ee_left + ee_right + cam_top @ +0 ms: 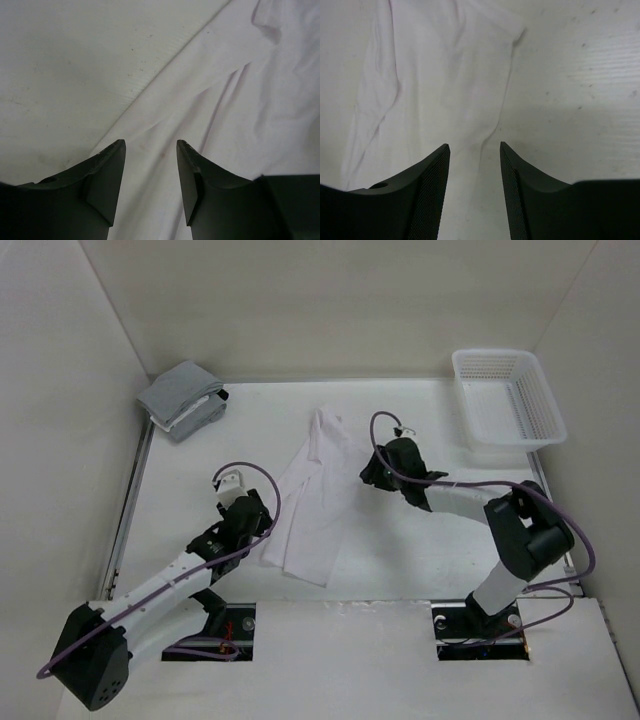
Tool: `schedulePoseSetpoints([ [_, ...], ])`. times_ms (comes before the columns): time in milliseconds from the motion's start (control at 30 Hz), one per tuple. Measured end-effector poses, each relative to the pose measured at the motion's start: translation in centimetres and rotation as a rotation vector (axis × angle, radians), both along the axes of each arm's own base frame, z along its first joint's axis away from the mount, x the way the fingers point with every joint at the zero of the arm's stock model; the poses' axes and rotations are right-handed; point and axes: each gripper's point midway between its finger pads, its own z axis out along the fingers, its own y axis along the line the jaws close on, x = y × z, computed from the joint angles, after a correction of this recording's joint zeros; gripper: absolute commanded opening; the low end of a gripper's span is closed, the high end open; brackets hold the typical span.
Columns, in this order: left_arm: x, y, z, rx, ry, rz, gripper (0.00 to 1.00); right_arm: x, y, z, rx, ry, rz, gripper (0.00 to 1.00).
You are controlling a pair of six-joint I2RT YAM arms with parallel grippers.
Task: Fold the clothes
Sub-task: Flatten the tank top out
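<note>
White garment (312, 505) lying creased on the table (420, 550), left gripper (150, 143) spread above one edge, right gripper (475, 145) spread above the opposite edge, both pinching nothing.

Top external: high, behind the arm bases at frame bottom, looking down on the whole table (430, 550). Wrist views: very near, looking down past own fingers (105, 185). All share the white garment (315, 495): centre, lower right, upper left respectively.
</note>
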Motion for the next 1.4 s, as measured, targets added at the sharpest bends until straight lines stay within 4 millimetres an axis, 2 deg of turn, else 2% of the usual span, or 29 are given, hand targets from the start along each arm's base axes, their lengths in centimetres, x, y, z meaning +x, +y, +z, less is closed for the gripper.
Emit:
schedulePoseSetpoints([
  [100, 0.2, -0.2, -0.8, 0.027, 0.031, -0.003, 0.44, -1.5, 1.8, -1.5, -0.019, 0.035, 0.057, 0.47],
  [200, 0.5, -0.5, -0.8, 0.029, 0.026, -0.011, 0.44, -2.6, 2.6, -3.9, -0.053, 0.087, 0.089, 0.2],
  [233, 0.8, -0.7, -0.4, 0.02, 0.011, -0.012, 0.44, -2.6, 3.0, -4.0, -0.053, 0.092, 0.093, 0.12],
  [300, 1.0, -0.8, -0.2, 0.011, 0.002, -0.013, 0.45, -2.3, 3.4, -4.3, -0.049, 0.104, 0.095, 0.04],
  [367, 1.2, -0.9, 0.0, 0.003, -0.006, -0.012, 0.47, -1.8, 3.6, -4.3, -0.039, 0.108, 0.089, 0.02],
  [433, 1.3, -1.0, 0.1, -0.009, -0.012, -0.017, 0.47, -0.6, 3.0, -4.1, -0.031, 0.107, 0.062, 0.0],
  [500, 1.4, -1.2, 0.0, -0.011, -0.006, -0.031, 0.47, 1.4, 1.5, -3.5, -0.022, 0.105, 0.012, 0.01],
  [533, 1.4, -1.5, -0.6, 0.003, 0.017, -0.054, 0.47, 3.7, 0.2, -2.5, -0.007, 0.084, -0.036, 0.03],
  [600, 1.2, -2.1, -2.1, 0.032, 0.073, -0.095, 0.46, 6.9, -2.1, -0.9, 0.017, 0.045, -0.109, 0.08],
  [633, 0.9, -2.3, -2.7, 0.044, 0.096, -0.115, 0.45, 9.2, -4.2, 0.7, 0.034, 0.008, -0.168, 0.15],
  [667, 0.8, -2.4, -3.0, 0.05, 0.105, -0.126, 0.44, 9.9, -4.8, 1.2, 0.039, -0.005, -0.184, 0.21],
  [700, 0.6, -2.7, -3.1, 0.057, 0.111, -0.148, 0.44, 12.1, -7.5, 3.0, 0.056, -0.052, -0.253, 0.32],
  [767, 0.4, -3.0, -2.9, 0.063, 0.109, -0.165, 0.44, 13.1, -9.0, 3.9, 0.064, -0.081, -0.291, 0.44],
  [800, 0.2, -3.1, -2.8, 0.067, 0.108, -0.172, 0.44, 13.3, -9.4, 4.0, 0.065, -0.084, -0.303, 0.46],
  [900, -0.5, -3.2, -1.9, 0.078, 0.09, -0.186, 0.39, 12.4, -9.8, 3.4, 0.063, -0.073, -0.306, 0.46],
  [1000, -1.8, -4.6, -1.7, 0.071, 0.11, -0.239, 0.35, 10.2, -9.7, 3.1, 0.059, -0.061, -0.296, 0.45],
  [1100, -3.8, -6.7, -2.2, 0.05, 0.156, -0.313, 0.35, 8.2, -9.1, 3.7, 0.06, -0.068, -0.276, 0.45],
  [1200, -6.4, -8.1, -3.5, 0.043, 0.228, -0.365, 0.35, 6.3, -7.7, 4.6, 0.072, -0.09, -0.234, 0.45],
  [1267, -7.4, -8.4, -4.2, 0.033, 0.267, -0.364, 0.35, 5.3, -6.9, 4.9, 0.078, -0.101, -0.21, 0.45],
  [1400, -8.0, -8.2, -4.7, -0.003, 0.301, -0.317, 0.32, 3.7, -5.9, 5.1, 0.082, -0.109, -0.176, 0.45],
])
